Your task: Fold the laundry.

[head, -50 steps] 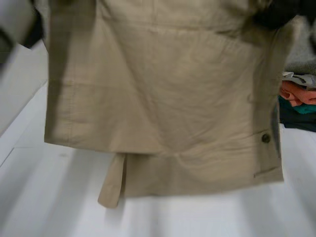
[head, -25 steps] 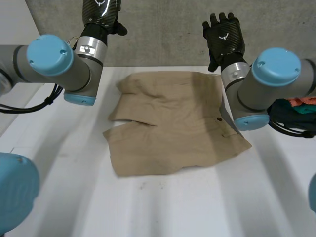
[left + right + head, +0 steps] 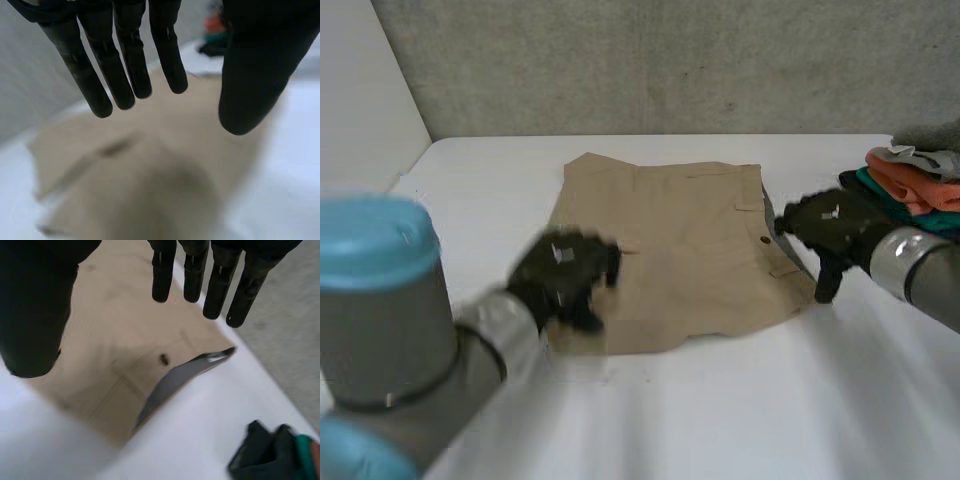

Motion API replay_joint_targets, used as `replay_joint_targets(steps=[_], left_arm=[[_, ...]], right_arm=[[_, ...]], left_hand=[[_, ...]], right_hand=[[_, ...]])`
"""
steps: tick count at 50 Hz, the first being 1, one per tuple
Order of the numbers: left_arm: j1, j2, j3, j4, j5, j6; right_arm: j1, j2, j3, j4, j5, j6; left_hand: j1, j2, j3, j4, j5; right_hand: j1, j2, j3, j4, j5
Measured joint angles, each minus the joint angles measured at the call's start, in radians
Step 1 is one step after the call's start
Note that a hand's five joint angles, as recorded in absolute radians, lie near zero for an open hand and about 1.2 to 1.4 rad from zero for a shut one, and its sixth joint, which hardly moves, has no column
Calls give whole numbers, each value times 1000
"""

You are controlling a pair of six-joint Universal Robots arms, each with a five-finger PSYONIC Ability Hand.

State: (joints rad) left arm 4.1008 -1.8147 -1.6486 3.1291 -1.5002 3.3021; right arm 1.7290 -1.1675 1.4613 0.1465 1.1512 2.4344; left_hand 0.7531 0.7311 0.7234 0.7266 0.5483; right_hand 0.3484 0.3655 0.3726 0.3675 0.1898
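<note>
A pair of beige shorts (image 3: pixel 680 245) lies spread flat on the white table (image 3: pixel 740 420). My left hand (image 3: pixel 565 282) hovers over its near left corner, and in the left wrist view the fingers (image 3: pixel 125 65) are straight and apart from the thumb above the beige cloth (image 3: pixel 135 180), holding nothing. My right hand (image 3: pixel 832 228) is at the shorts' right edge. Its fingers (image 3: pixel 220 282) are straight, above a buttoned pocket (image 3: pixel 163 359) and a turned-up dark flap (image 3: pixel 180 377).
A pile of folded clothes (image 3: pixel 920 185) in grey, orange, teal and dark cloth sits at the table's right edge, close to my right arm; a dark garment (image 3: pixel 270 452) of it lies past the shorts' edge. A grey wall (image 3: pixel 650 60) backs the table.
The shorts went from hanging in the air to lying on the table. Both hands let go, rose at the far side, then came down to the shorts' near left corner and right edge.
</note>
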Motion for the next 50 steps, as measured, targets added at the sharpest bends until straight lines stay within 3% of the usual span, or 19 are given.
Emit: replay_joint_targets(steps=[5,11,20,24,30,34,36,50], left_arm=[[-57,-17,-96,-31,2,-74],[-64,-95,-96,0,4,-111],[-21,-200,-29,105,-6,-100],[-10,-229,1,147,-38,-82],[-8,-264,34,186,-107,-24],[-7,-295,49,203,-137,35],[-3,-307,55,210,-144,60],[23,-367,104,290,-146,102]], right_arm=[[-46,54,62,-25,-111,-96],[-53,151,77,-109,-159,-134],[-44,235,72,-213,-154,-131],[-41,248,68,-252,-146,-126],[-40,255,61,-284,-133,-121],[-39,262,52,-291,-128,-116],[-38,265,47,-291,-127,-113],[-16,265,23,-287,-96,-53]], left_hand=[[-13,14,20,18,21],[-145,-118,-108,-118,-117],[-159,-147,-135,-149,-152],[-174,-153,-136,-159,-159],[-181,-164,-146,-175,-170],[-186,-171,-155,-183,-173],[-186,-171,-158,-183,-173],[-186,-169,-160,-177,-170]], right_hand=[[44,45,49,56,40],[44,45,51,60,44],[57,58,64,73,59],[225,276,266,269,146],[322,415,403,407,181],[529,752,743,750,180],[557,808,806,813,180],[653,809,810,821,180]])
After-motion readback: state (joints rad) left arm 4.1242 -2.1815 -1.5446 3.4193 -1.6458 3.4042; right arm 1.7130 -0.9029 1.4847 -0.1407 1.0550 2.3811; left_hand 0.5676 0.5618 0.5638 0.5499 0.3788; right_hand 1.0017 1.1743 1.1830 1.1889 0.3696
